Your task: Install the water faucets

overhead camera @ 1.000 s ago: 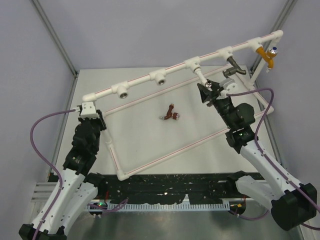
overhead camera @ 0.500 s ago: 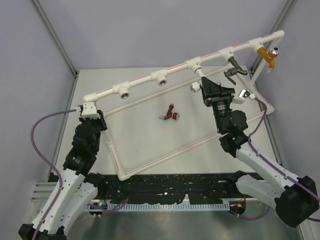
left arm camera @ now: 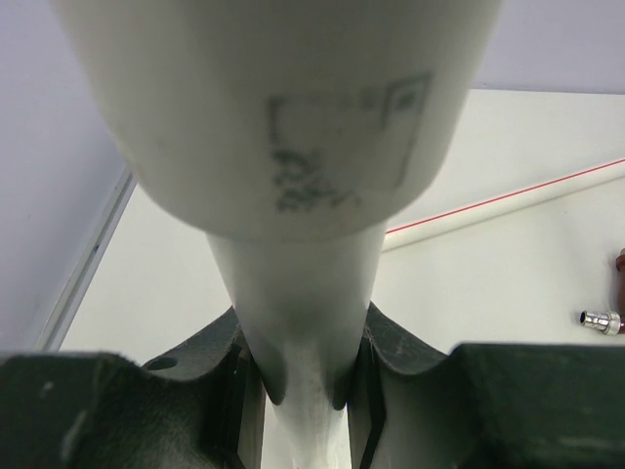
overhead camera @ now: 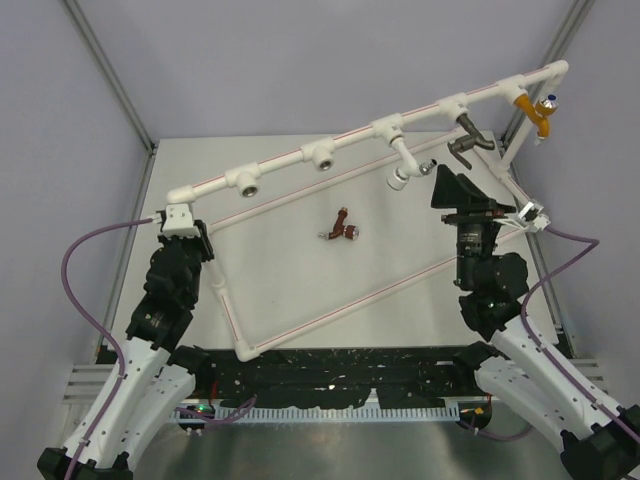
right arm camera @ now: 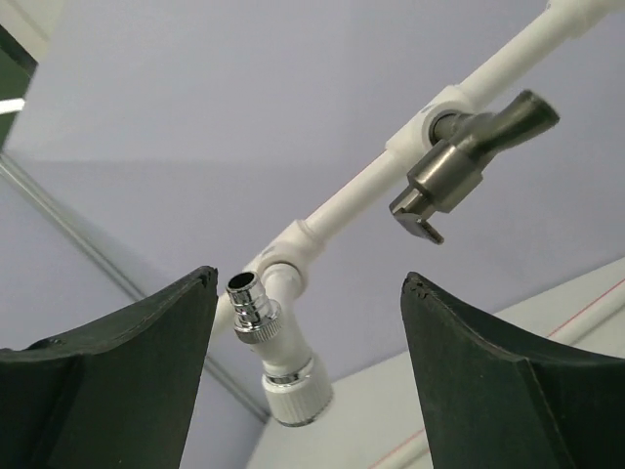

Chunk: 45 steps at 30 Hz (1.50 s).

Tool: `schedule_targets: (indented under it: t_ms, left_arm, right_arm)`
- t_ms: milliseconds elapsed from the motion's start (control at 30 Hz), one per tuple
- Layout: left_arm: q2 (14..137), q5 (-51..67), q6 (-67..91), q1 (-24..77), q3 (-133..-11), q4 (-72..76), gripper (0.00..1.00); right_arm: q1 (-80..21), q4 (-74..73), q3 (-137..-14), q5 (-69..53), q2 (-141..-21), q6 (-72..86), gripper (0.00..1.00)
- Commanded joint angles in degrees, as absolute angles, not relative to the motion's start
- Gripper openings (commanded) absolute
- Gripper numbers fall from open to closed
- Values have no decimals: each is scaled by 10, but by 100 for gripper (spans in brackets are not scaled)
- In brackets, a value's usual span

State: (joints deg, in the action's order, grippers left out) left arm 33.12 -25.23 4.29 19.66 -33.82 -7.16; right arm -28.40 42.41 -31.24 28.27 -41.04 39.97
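Observation:
A white faucet (overhead camera: 403, 165) with a silver nozzle hangs from a tee on the raised white pipe rail (overhead camera: 285, 160). In the right wrist view this white faucet (right arm camera: 283, 366) sits beyond and between my open fingers, untouched. My right gripper (overhead camera: 450, 186) (right arm camera: 308, 283) stands open just right of it, holding nothing. The reddish-brown faucet (overhead camera: 343, 228) lies loose on the table in the middle of the frame; its edge shows in the left wrist view (left arm camera: 619, 264). My left gripper (overhead camera: 185, 232) (left arm camera: 305, 391) is shut on the white pipe (left arm camera: 293, 147) at the frame's left corner.
A dark grey faucet (overhead camera: 468, 140) (right arm camera: 464, 161) and an orange faucet (overhead camera: 535, 110) hang from the rail's right end. Two tee sockets (overhead camera: 246, 181) (overhead camera: 320, 156) stand open on the left part. The lower pipe rails (overhead camera: 350, 300) cross the table (overhead camera: 260, 270) diagonally.
My right gripper has let go of the white faucet, opened wide and drawn back to the right and toward the near edge. The faucet stays hanging from its tee. The left arm has not moved.

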Motion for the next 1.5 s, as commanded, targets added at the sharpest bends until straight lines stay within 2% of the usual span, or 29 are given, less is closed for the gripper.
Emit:
schedule_targets:
  t_ms: [0,200,367,633,900,1200,1467]
  left_arm:
    - [336,-233,4,200,-348,-95,0]
    - [337,-230,5,200,-347,-95,0]
    - [335,-232,5,200,-347,-95,0]
    - [331,-233,5,200,-347,-94,0]
    - [330,-232,5,201,-345,-93,0]
    - [324,-235,5,207,-345,-91,0]
    - [317,-236,3,211,-344,-89,0]
  right_arm:
    - [-283,393,-327,248,-361,-57,81]
    - [-283,194,-402,61,-338,-452,83]
    - [-283,75,-451,36,-353,-630,84]
    - [-304,55,-467,40,-384,-938,86]
    - [-368,31,-504,103,-431,-1082,93]
    - [-387,5,-543,134,-497,-1134,100]
    - [-386,-18,-543,167,-546,-1110,96]
